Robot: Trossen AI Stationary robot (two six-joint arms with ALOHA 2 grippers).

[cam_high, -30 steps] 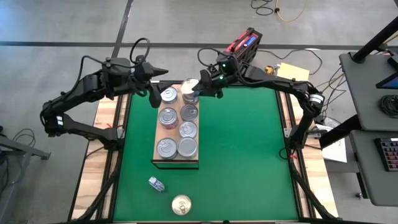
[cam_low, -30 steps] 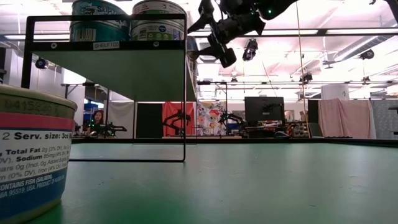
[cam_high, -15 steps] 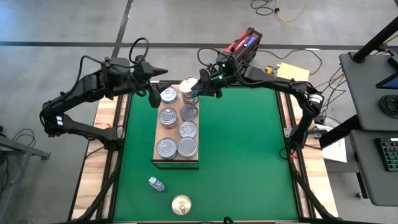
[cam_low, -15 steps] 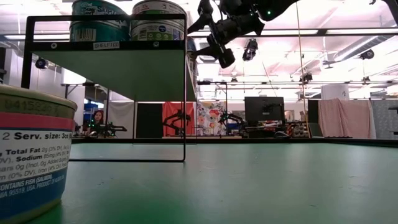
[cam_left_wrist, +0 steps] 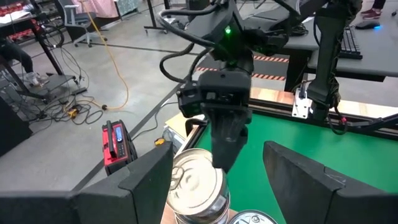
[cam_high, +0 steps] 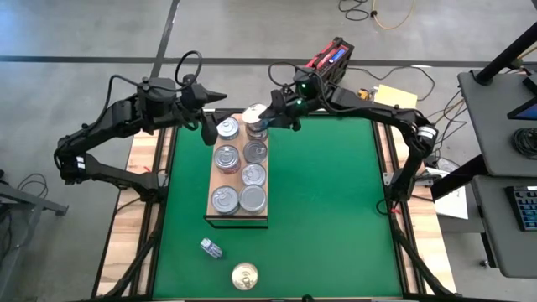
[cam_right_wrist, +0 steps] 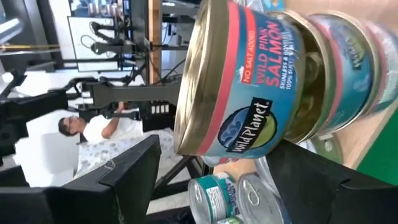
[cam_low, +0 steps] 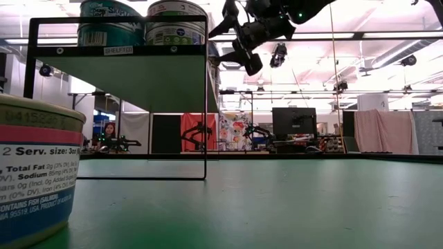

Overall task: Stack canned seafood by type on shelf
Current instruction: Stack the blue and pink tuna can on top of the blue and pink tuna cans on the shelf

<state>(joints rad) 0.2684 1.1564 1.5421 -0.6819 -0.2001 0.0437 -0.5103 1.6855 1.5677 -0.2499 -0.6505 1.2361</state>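
most tins already sit in two rows on the wooden shelf (cam_high: pixel 239 180). the right gripper (cam_high: pixel 268 119), jaws part open, is at a pink salmon can (cam_high: pixel 256 116) on top of the far stack. the left gripper (cam_high: pixel 207 134) waits beside it, jaws wide, empty. a gold-lidded tin (cam_high: pixel 244 275) and a tipped tin (cam_high: pixel 211 248) remain on the green tabletop (cam_high: pixel 327 201).

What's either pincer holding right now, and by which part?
The right pincer is part open at a salmon can, not gripping it. The left pincer is open, holding nothing.
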